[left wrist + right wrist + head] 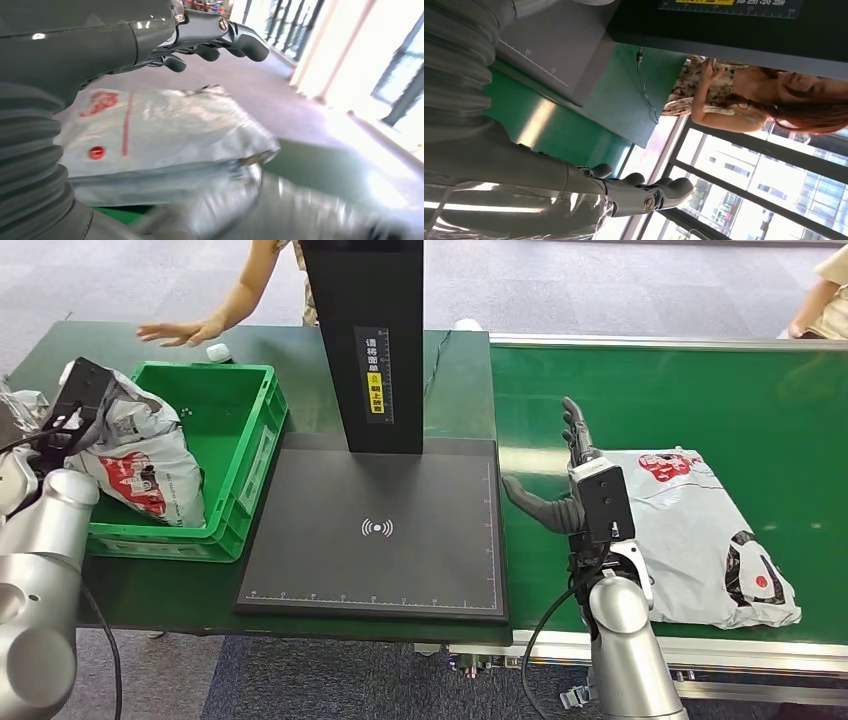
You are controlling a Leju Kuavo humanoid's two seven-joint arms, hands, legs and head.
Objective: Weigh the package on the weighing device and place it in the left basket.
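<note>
A grey mailer package with red print (pixel 140 465) lies in the green basket (pixel 250 455) at the left, leaning on its left wall. My left hand (pixel 62 412) hovers at the package's upper left end; in the left wrist view its fingers (pixel 220 35) are spread above the package (pixel 160 130) and hold nothing. A second grey package (pixel 700 535) lies on the green conveyor (pixel 780 420) at the right. My right hand (pixel 572 475) stands open against that package's left edge, fingers pointing away from me and thumb (pixel 530 502) toward the scale plate (pixel 375 530). The right wrist view has its fingers (pixel 649 192) beside crinkled plastic (pixel 524 215).
A black column (pixel 365 340) rises at the back of the scale. A person's hand (pixel 180 332) is raised above the table behind the basket, near a small white object (pixel 218 352). Another person stands at the far right (pixel 825 300). The table's front edge is close.
</note>
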